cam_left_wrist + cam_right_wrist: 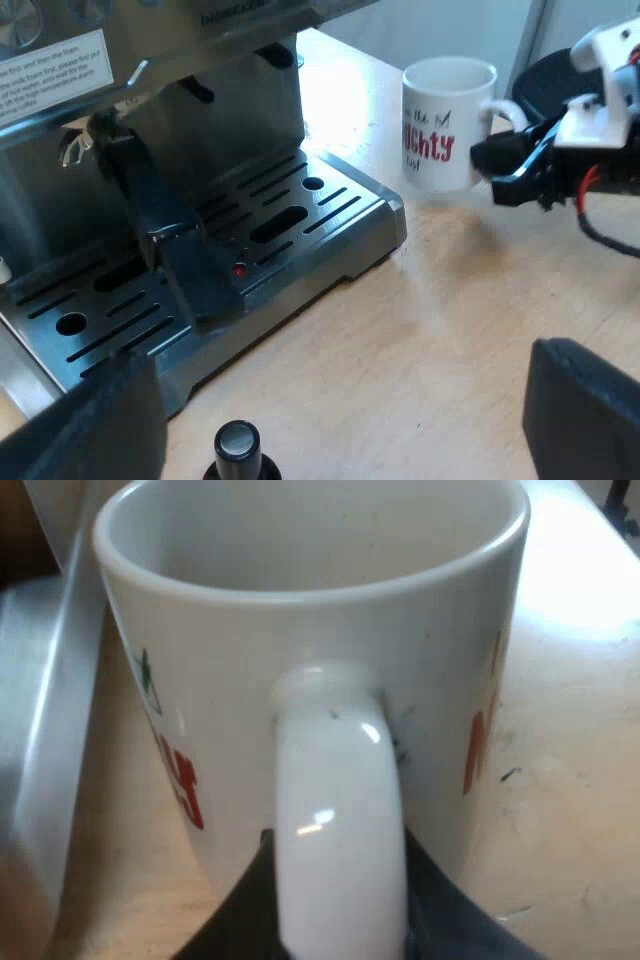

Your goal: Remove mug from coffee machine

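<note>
Left wrist view: espresso machine [200,150] w/ slotted drip tray [330,215]. The metal holder [185,255] is seen locked into the machine's front, its black end [238,270] showing over the tray. A white mug [448,125] w/ red lettering is shown upright a little above the counter [420,350], just beside the tray's corner and off the tray. The right gripper [515,160] is seen right against the mug. The left gripper [335,420] hangs over the counter near the tray's edge, jaws spread wide, nothing held. A tamper [237,445] w/ black knob stands on the counter near it.

Right wrist view: the mug's handle [340,810] is seen close up between the right gripper's jaws. Both dark jaws lie against the handle's sides w/ no gap visible, so the handle is judged to be gripped. The mug's base can't be seen, so contact w/ the counter isn't confirmed from here.

Step in hand, as judged: the mug is already clear of the machine, so removal is approx. done and only the set-down and release remain. The next move calls for the mug to be lowered onto the counter, still gripped. A straight pull-back along the handle's line is needed after release, w/o sideways drag, so the mug isn't tipped or nudged toward the tray.
</note>
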You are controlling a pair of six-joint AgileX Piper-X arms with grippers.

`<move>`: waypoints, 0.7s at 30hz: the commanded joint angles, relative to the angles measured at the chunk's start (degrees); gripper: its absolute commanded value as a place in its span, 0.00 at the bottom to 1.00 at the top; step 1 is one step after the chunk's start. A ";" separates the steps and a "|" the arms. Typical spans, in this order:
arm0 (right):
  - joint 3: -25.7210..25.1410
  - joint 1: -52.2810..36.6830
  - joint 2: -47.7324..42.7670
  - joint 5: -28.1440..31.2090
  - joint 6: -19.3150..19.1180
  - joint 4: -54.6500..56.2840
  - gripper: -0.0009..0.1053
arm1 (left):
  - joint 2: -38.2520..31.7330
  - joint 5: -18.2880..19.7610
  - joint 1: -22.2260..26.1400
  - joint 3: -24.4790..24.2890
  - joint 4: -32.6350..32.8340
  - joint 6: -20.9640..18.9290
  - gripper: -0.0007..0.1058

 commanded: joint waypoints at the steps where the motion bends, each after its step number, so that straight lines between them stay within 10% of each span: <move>1: -0.52 -0.03 3.22 1.03 -0.66 -8.38 0.01 | 0.05 0.44 -0.28 0.17 -0.86 0.29 0.82; 21: -0.52 -0.03 15.48 1.97 -0.66 -17.47 0.02 | 0.05 0.44 -0.28 0.17 -0.86 0.29 0.82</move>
